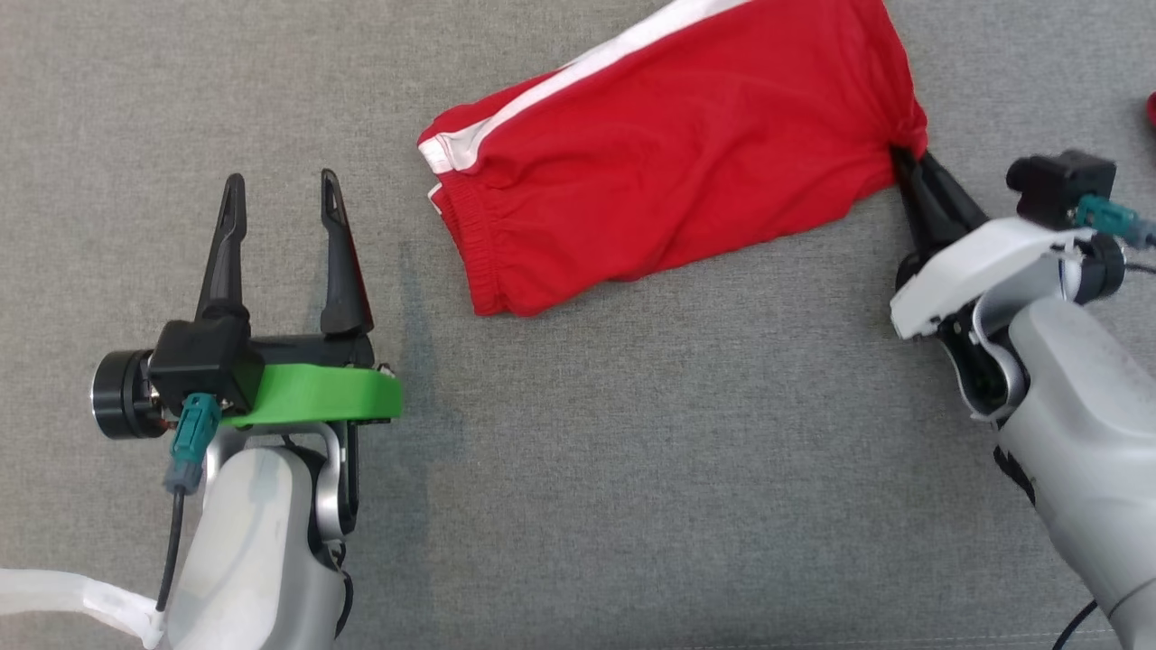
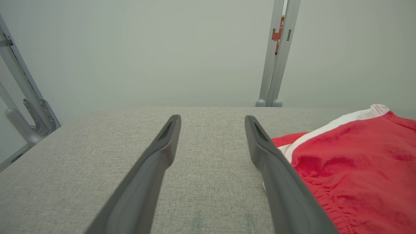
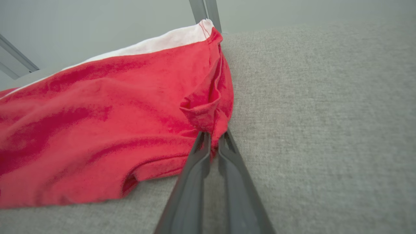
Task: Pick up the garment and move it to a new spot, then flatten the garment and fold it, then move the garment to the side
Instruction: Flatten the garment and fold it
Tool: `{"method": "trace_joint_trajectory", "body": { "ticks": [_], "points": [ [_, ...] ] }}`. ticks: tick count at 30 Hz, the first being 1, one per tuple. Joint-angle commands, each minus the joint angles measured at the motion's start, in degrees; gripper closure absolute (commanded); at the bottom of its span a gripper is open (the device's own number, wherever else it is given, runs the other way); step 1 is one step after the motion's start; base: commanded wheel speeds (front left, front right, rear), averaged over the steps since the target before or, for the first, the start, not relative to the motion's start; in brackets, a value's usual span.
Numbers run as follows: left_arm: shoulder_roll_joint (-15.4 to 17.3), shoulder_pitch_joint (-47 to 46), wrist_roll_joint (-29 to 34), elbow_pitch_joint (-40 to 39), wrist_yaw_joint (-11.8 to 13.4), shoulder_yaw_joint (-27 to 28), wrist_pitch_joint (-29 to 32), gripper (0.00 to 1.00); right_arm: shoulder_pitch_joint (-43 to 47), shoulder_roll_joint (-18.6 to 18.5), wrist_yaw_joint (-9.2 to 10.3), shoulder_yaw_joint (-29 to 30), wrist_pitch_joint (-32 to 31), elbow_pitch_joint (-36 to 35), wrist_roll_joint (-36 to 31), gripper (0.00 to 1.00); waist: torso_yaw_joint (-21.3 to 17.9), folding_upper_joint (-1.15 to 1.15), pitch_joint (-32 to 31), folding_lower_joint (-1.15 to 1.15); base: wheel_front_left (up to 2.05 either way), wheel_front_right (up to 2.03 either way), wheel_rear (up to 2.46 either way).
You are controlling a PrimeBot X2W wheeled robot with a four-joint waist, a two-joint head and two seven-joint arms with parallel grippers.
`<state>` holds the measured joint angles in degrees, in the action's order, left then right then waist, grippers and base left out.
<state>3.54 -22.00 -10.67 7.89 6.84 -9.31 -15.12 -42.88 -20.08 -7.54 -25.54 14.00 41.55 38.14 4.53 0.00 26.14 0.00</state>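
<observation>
Garment [image 1: 668, 144], red shorts w/ a white side stripe [image 1: 578, 74], is lying spread on the grey fabric surface [image 1: 632, 469]. It is sitting in the upper middle of the head view and running diagonally: the gathered waistband end [image 1: 465, 239] is pointing toward the lower left, and the other end is reaching up and to the right. Right gripper [image 1: 906, 161] is pinching the cloth at that right-hand end. Its two dark fingers are pressing together w/ a bunched fold of red fabric caught between the tips, and in the right wrist view the cloth is puckering into a small gathered lump right at the pinch. Rest of the garment is resting fairly flat on the surface, w/ soft wrinkles across the middle. Left gripper [image 1: 282, 194] is sitting off to the left of the shorts, fingers standing wide apart and holding nothing. Its nearer finger is lying near the waistband corner but apart from it in the head view. In the left wrist view the red cloth is showing just beside that finger and partly behind it; can't tell contact from there. Grey metal frame posts [image 2: 276, 65] are standing beyond the far edge of the surface, against a pale wall.
</observation>
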Motion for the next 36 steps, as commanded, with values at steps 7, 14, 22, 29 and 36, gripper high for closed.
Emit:
{"method": "trace_joint_trajectory", "body": {
  "ticks": [7, 14, 22, 29, 36],
  "points": [
    [0.1, 4.3, -0.1, 1.2, -0.5, 1.2, 0.0, 0.0, 14.2, 0.3, 0.12, 5.1, 1.1, -4.8, 2.7, 1.0, -2.6, 0.0, -6.0, 0.0, 0.0, 0.0, 0.0],
    [0.0, 6.9, -0.4, 1.6, -0.8, 1.2, 0.0, 0.0, 22.8, 1.4, 0.12, 11.6, 1.1, -10.9, 0.5, 1.0, -2.8, 0.0, -8.6, 0.0, 0.0, 0.0, 0.0],
    [-0.1, 7.6, -0.7, 2.3, -1.1, -0.1, 0.0, 0.0, 20.3, 1.3, 0.1, 10.8, 0.2, -14.5, -5.5, 1.0, -1.7, 0.0, -10.3, 0.0, 0.0, 0.0, 0.0],
    [-0.3, 6.4, -1.1, 2.4, -1.3, -0.9, 0.0, 0.0, 12.5, 4.9, 0.1, 0.6, -4.5, -20.2, -10.7, 1.0, 0.1, 0.0, -10.4, 0.0, 0.0, 0.0, 0.0],
    [-0.4, 6.0, -1.7, 2.0, -0.8, -1.3, 0.0, 0.0, 8.6, 9.6, 0.1, -12.6, -8.1, -18.1, -8.3, 1.0, 2.4, 0.0, -9.8, 0.0, 0.0, 0.0, 0.0]
  ]
}}
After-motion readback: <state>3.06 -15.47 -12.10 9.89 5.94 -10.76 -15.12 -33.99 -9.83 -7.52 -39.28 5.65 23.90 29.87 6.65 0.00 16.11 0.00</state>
